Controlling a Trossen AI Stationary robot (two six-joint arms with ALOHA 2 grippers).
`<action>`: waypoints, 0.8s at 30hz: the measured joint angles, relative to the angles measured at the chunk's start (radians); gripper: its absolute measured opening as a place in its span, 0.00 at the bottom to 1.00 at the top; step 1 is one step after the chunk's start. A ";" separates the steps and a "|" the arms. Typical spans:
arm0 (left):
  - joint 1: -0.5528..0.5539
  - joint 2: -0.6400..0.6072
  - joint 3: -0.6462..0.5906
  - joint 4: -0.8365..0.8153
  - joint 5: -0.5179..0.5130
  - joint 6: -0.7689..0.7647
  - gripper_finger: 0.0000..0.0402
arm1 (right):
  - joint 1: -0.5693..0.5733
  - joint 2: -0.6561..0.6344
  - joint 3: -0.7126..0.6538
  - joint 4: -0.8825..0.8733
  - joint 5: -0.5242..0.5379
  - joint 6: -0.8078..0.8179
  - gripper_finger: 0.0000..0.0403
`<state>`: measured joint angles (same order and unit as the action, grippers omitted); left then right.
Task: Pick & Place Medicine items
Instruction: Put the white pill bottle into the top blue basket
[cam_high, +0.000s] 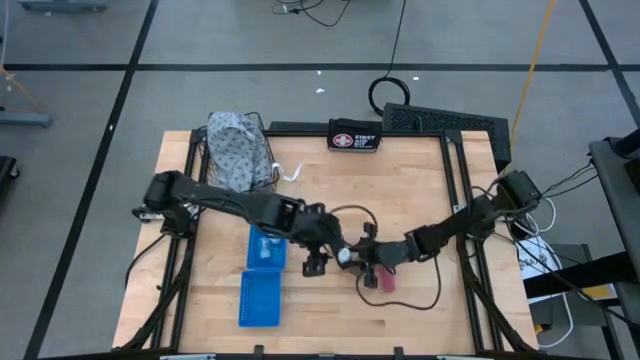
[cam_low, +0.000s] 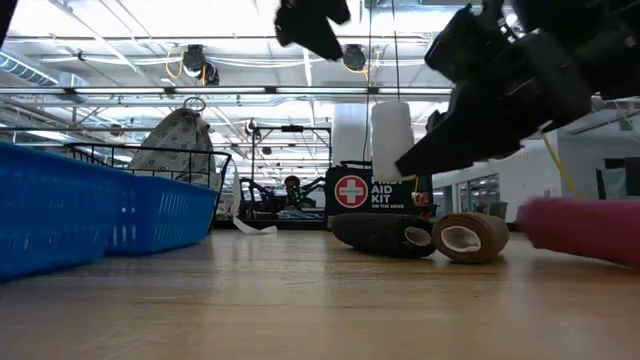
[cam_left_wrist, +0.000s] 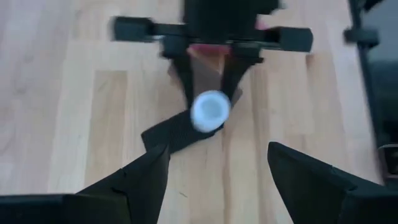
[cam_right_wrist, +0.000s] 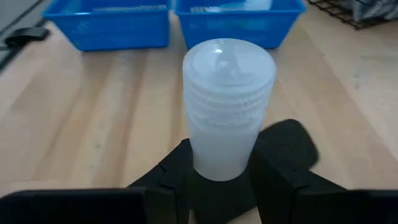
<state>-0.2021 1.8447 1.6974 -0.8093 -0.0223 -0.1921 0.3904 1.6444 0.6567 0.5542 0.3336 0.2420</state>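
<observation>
Nearest the low camera, the pale wooden worktop (cam_low: 300, 310) runs bare across the bottom of the frame, with a blue slatted plastic bin (cam_low: 90, 215) at the left edge. At the right, a pink cylindrical tube (cam_low: 585, 228) lies on its side, and just left of it a short brown oblong roll (cam_low: 468, 237) rests against a short black oblong roll (cam_low: 385, 235).

Above these, in the upper middle, the right gripper (cam_right_wrist: 221, 180) holds a small white round plastic bottle (cam_right_wrist: 227, 106) upright by its base, its jaws closed on it and clear of the worktop. In the high view this sits at frame centre, where the left gripper (cam_left_wrist: 214, 168) faces it with jaws wide apart and empty, the bottle just ahead of them.

A second blue bin (cam_high: 266, 247) lies left of centre in the high view; something white lies inside it. Judging by this, the task is early to midway: one bottle in the air, three items unsorted.

Farthest back stands a black pouch (cam_low: 375, 195) with a red cross badge, reading "AID KIT".
</observation>
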 joint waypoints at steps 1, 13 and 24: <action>-0.004 0.016 0.007 0.000 0.000 0.024 0.68 | -0.012 0.000 0.000 -0.005 -0.001 0.000 0.29; 0.014 0.133 0.015 0.091 -0.030 0.135 0.68 | -0.047 0.001 0.000 0.016 -0.025 -0.027 0.29; 0.057 0.146 0.008 0.110 0.025 0.092 0.68 | -0.042 0.001 0.000 0.026 -0.029 -0.057 0.29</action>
<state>-0.1450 1.9907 1.7054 -0.6989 0.0027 -0.1003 0.3481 1.6459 0.6567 0.5800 0.3045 0.1854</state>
